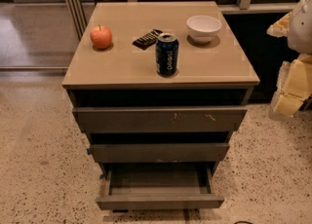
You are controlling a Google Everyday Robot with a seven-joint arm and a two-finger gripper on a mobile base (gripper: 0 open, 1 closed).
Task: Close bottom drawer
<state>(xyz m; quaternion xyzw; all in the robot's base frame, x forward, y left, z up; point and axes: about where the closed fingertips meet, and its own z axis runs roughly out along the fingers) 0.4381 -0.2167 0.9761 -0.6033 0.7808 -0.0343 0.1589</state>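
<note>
Speckled beige terrazzo floor (34,169) spreads around a low three-drawer cabinet (161,74). Behind the cabinet run metal rails and a dark recess under a wooden beam. To the cabinet's rear left the floor turns smooth and shiny beyond a metal track.

On the cabinet's flat tan top sit four things. A red apple (101,36) rests near the left edge. A dark, flat snack packet (147,38) lies near the middle, toward the back. A blue Pepsi can (166,54) stands upright just in front of the packet, closer to the cabinet's front edge. A white bowl (204,27) sits at the back right, apart from the rest.

All three drawers stand out from the cabinet body. The top drawer (160,119) has the tallest front, with pale scratch marks right of its middle and a dark gap above it. The middle drawer (160,152) below it is also out a little. The bottom drawer (158,201), at the cabinet's foot just above the floor, is pulled out farthest. Its shallow grey-brown tray lies open to view behind a plain, flat front, and it sits square to the cabinet.

To the cabinet's right, higher than its top and well apart from it, hangs the pale yellow and white gripper (291,89), partly cut off at the edge. It is open and holding nothing.
</note>
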